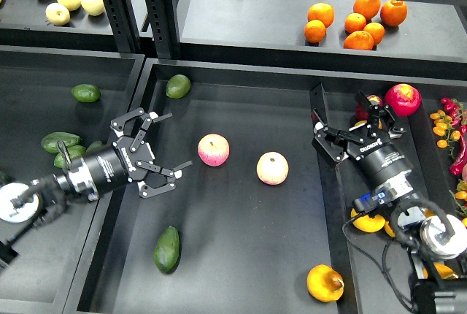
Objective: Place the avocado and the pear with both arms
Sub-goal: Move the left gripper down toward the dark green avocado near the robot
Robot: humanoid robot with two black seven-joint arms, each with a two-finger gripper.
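Observation:
A dark green avocado (pixel 167 248) lies at the front left of the middle bin (pixel 241 255); another avocado (pixel 178 85) lies at its back left corner. A yellow-orange pear (pixel 325 282) with a brown stem lies at the bin's front right. My left gripper (pixel 172 143) is open and empty, over the bin's left side, left of a pink-and-yellow apple (pixel 213 150) and well above the front avocado. My right gripper (pixel 349 115) is open and empty, over the divider at the bin's right edge, far behind the pear.
A second apple (pixel 272 168) lies mid-bin. More avocados (pixel 86 93) lie in the left bin. The right bin holds red apples and more pears (pixel 367 221) under my right arm; chillies are in the next bin to the right. Oranges (pixel 357 22) and pale yellow fruit (pixel 73 0) are on the back shelf.

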